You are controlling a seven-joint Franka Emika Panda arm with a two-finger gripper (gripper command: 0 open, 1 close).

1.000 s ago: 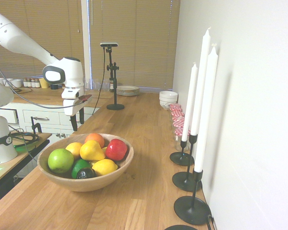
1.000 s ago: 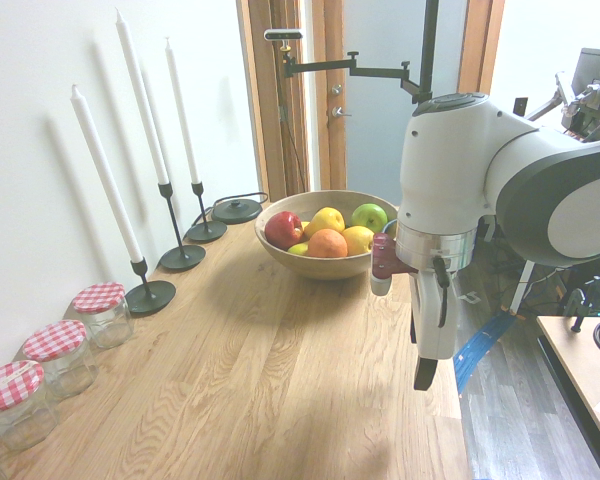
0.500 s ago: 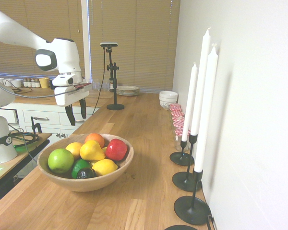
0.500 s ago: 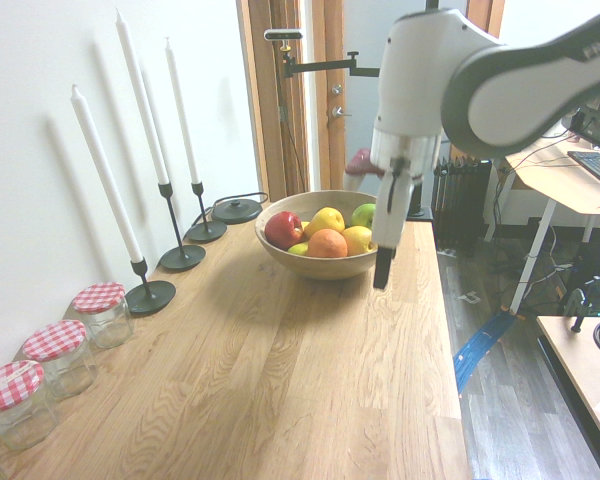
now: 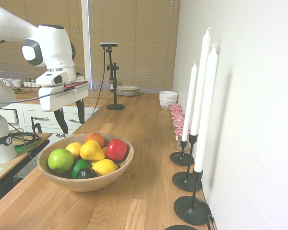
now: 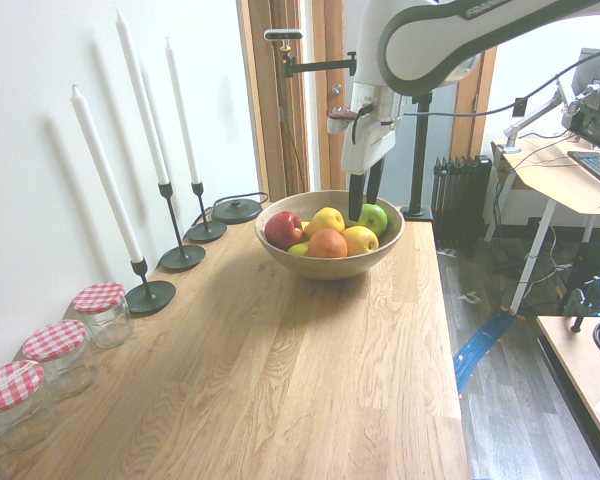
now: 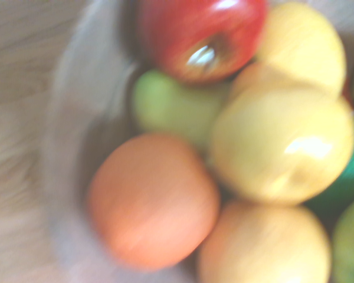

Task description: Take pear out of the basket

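A long light-oak wooden counter (image 5: 149,158) runs away from the viewer beside a white wall. Nearest stands a wide, shallow round basket of light-brown wood (image 5: 110,175), filled with fruit. In it, front to back: one large green apple (image 5: 60,160), two small dark-green fruits (image 5: 79,166), one oval yellow lemon (image 5: 104,166), then the smooth bright-yellow pear (image 5: 91,151) with its narrow top, lying in the middle of the heap and touching one shiny red apple (image 5: 116,149) beside it. Behind them sit one yellow-orange round fruit (image 5: 74,148) and one orange (image 5: 94,139).

Above the basket's far rim hangs the white robot arm's tool (image 5: 71,120), pointing straight down, its two dark fingers spread apart and holding nothing. It is clear of the fruit.

The step in hand looks like the approach: the tool is over the basket but not yet lowered. The next move calls for centring above the pear and descending with fingers astride it, without nudging the red apple or lemon.

Along the wall stand three tall white candles (image 5: 201,86) in black holders. Farther off are red-checked lidded jars (image 5: 177,120), too bunched to count here, then stacked white bowls (image 5: 168,99) and plates (image 5: 127,90).
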